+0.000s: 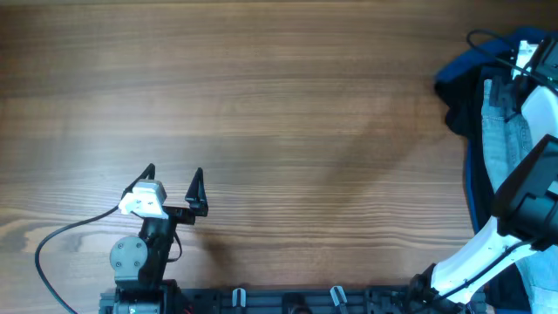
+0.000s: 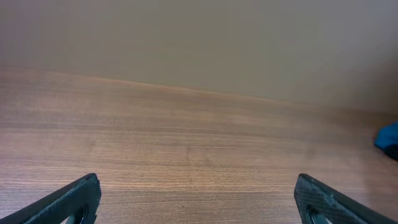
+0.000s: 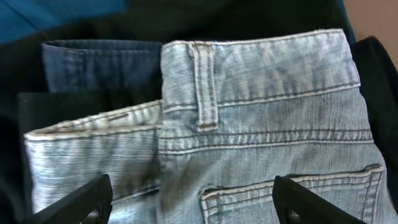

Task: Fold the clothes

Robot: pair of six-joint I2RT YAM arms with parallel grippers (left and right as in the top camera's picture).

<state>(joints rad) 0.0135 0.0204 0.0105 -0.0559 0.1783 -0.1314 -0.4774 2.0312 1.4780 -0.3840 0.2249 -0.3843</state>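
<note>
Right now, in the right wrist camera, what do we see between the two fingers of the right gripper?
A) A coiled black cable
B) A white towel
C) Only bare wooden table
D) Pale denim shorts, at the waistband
D: in the right wrist view the right gripper stands open over the pale denim shorts, whose waistband with its belt loop and stitched back pocket fills the space between the fingers.

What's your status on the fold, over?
Left end effector open, over table, away from clothes. Right end effector open, over denim shorts. Shorts on black garment, ungripped. Nothing in the way.
</note>
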